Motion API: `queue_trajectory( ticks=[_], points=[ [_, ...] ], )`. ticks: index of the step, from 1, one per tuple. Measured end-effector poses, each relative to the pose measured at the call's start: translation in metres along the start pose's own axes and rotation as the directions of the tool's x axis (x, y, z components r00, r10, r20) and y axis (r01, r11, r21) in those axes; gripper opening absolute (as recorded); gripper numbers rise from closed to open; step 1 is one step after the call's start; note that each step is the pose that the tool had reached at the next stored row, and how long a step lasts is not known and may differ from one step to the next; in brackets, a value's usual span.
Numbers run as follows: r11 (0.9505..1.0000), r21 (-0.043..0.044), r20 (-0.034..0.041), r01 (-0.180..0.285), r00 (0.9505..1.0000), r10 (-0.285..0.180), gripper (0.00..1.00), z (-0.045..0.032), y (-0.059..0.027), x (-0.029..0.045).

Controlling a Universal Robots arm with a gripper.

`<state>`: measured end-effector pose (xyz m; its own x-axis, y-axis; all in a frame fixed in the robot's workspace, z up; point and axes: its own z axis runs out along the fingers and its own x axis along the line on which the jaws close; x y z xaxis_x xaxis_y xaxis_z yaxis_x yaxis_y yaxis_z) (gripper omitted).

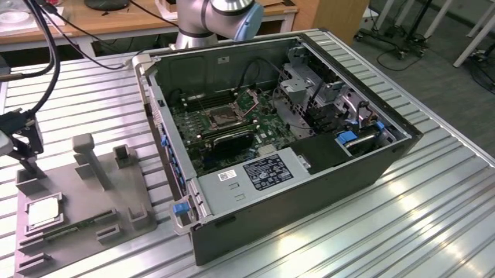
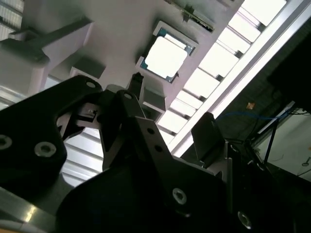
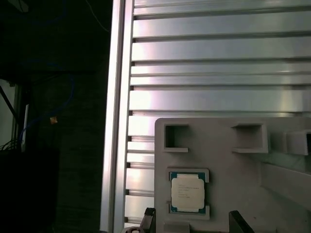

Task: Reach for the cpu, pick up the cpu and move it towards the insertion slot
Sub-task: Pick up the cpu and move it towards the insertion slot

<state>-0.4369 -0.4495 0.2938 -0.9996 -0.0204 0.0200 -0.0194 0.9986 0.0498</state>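
The slatted metal table (image 1: 402, 220) carries an open computer case (image 1: 309, 197) and, on the exterior view's left, a grey fixture plate (image 1: 85, 202). The gripper (image 3: 193, 224) hangs over the far end of that plate, well apart from the case. Its jaws are spread open with nothing between them; in the first wrist view the two fingertips (image 3: 148, 217) stand wider apart than the chip.

The insertion slot (image 1: 219, 119) sits on the board inside the case, its silver frame facing up. The cpu (image 3: 187, 192) lies flat in a shallow nest on the plate, untouched, near the gripper but not yet between the fingers.

The step in hand looks like the reach. To do it well, I would line the gripper up squarely over the chip before going down. The nest's raised lips hold two opposite edges, so the fingers should meet the two free edges. A level, straight approach should keep them from catching the lips or tipping the chip.
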Motion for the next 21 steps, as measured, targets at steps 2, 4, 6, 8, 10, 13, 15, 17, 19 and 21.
queue_trajectory(
  ticks=[2,4,6,8,10,13,15,17,19,21],
  points=[
    [1.0,-0.0003,-0.0002,0.0,1.0,0.0,0.68,0.0033,-0.0033,0.0],
    [1.0,-0.0012,0.0001,0.0,1.0,0.0,0.68,0.0071,-0.0056,-0.0001],
    [1.0,-0.0012,0.0,0.0,1.0,0.0,0.68,0.0106,-0.0058,-0.0001],
    [1.0,-0.0013,0.0,0.0,1.0,0.0,0.68,0.0143,-0.006,-0.0002],
    [1.0,-0.0012,-0.0001,0.0,1.0,0.0,0.68,0.0179,-0.0062,-0.0005],
    [1.0,-0.0011,-0.0001,0.0,1.0,0.0,0.68,0.0233,-0.0062,-0.0016],
    [1.0,-0.0012,-0.0001,0.0,1.0,0.0,0.68,0.0269,-0.0061,-0.0018],
    [1.0,-0.0012,-0.0001,0.0,1.0,0.0,0.68,0.0299,-0.0053,-0.0019],
    [1.0,-0.0012,-0.0001,0.0,1.0,0.0,0.68,0.0324,-0.0049,-0.002],
    [1.0,-0.0011,-0.0002,0.0,1.0,0.0,0.68,0.0346,-0.0044,-0.002]
  ],
)
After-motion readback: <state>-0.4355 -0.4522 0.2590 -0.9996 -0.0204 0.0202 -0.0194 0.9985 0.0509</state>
